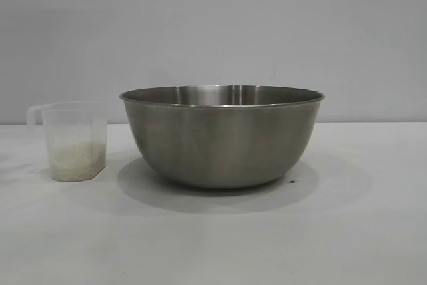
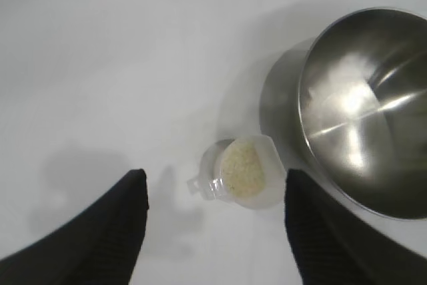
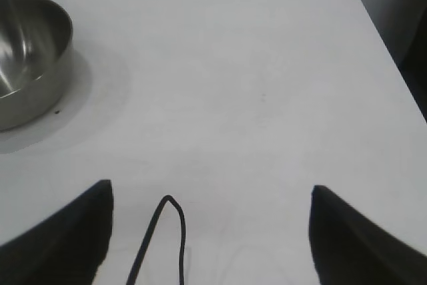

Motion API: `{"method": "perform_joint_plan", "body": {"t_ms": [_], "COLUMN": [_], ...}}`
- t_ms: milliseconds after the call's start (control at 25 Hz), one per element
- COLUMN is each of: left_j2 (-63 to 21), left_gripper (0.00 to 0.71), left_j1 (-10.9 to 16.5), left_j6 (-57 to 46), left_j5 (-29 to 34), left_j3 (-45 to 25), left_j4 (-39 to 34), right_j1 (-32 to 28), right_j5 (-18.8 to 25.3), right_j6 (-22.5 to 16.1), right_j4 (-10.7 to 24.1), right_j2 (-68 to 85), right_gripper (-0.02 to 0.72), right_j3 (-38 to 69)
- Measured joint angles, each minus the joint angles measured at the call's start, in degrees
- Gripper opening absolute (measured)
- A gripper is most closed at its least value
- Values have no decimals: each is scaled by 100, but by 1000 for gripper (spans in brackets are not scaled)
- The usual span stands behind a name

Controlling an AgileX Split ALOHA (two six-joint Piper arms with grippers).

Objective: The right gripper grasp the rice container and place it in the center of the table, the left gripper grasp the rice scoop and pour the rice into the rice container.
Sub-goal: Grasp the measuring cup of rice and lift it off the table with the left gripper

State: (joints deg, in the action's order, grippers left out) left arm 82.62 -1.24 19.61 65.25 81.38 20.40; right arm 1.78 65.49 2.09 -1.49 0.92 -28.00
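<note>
While both grippers gape empty | one rice container (image 1: 222,139) | one rice scoop (image 1: 72,141) | one rice (image 2: 243,168) heap

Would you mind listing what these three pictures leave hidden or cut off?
- Rice container: the exterior view is level, so its wall hides the floor; the picture edge cuts it in both wrist views.
- Left gripper, right gripper: absent from the exterior view; wrist views show only finger parts, open and empty.
- Rice in the rice scoop: single grains too small.
- Dark speck by the bowl: too small to identify.
</note>
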Motion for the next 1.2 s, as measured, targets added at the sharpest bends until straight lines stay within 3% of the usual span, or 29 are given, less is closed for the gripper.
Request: {"method": "perform_joint_plan", "body": {"t_ms": [160,360,600,920,1200], "left_j2": [-266,-538,-1079,-2211,-2778], "left_gripper": [429,429,429,429,429], "left_j1": [0,0,-159,-404,-413], "left_j6": [-320,-567,-582,-341,904], "left_j5": [494,622,537,-1687,-3884], "left_j3": [0,-55,-964,-3068,-4712], "left_j4": [-508,-821,-843,-469,1192], "right_j1": [0,0,0,0,0], "right_j5": [0,0,0,0,0], "right_j6": [0,0,0,0,0], "right_j4": [0,0,0,0,0], "right_j2": [0,0,0,0,0], "right_gripper": [538,538,538,538,538], "right_j3": [0,0,0,0,0]}}
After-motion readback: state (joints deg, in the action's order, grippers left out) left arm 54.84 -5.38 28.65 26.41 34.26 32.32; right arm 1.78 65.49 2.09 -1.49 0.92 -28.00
